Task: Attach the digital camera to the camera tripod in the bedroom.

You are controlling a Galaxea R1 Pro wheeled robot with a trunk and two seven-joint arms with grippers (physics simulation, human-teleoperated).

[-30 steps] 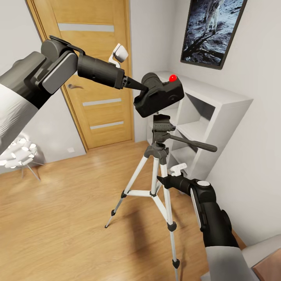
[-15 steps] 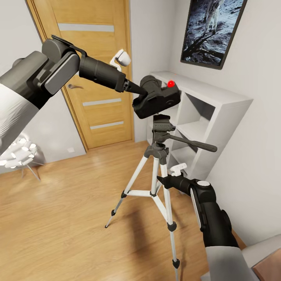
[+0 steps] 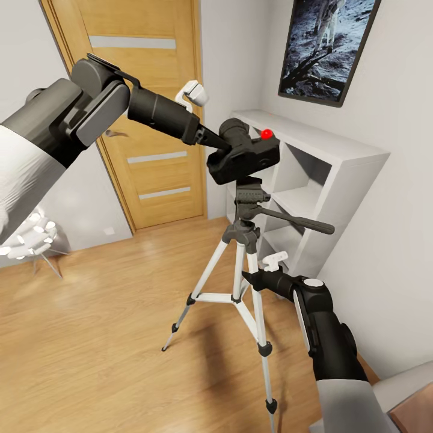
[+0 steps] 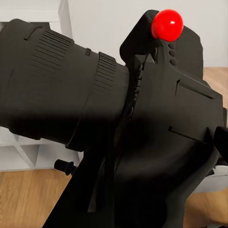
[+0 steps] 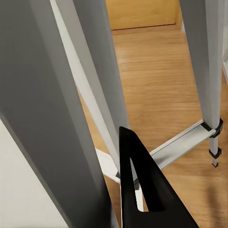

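In the head view my left gripper point(image 3: 220, 143) is shut on the left end of the digital camera's body, beside the lens, a chunky black body with a red dot button point(image 3: 266, 133) on top. The camera hangs right over the dark head point(image 3: 251, 196) of the camera tripod point(image 3: 240, 288), its underside at or just above the head plate. The left wrist view shows the camera point(image 4: 142, 142) close up. My right gripper point(image 3: 248, 277) is low beside the silver tripod legs point(image 5: 95, 85), its fingers point(image 5: 137, 190) together and holding nothing that I can see.
A wooden door point(image 3: 144, 120) stands behind the tripod and a white cube shelf point(image 3: 337, 174) is right beside it against the wall. A framed picture point(image 3: 328, 45) hangs above. A spiky white lamp point(image 3: 27, 237) sits at left, and a bed corner point(image 3: 409, 391) at bottom right.
The left arm has lowered the camera a little and levelled it over the tripod head. The right arm and tripod have not moved.
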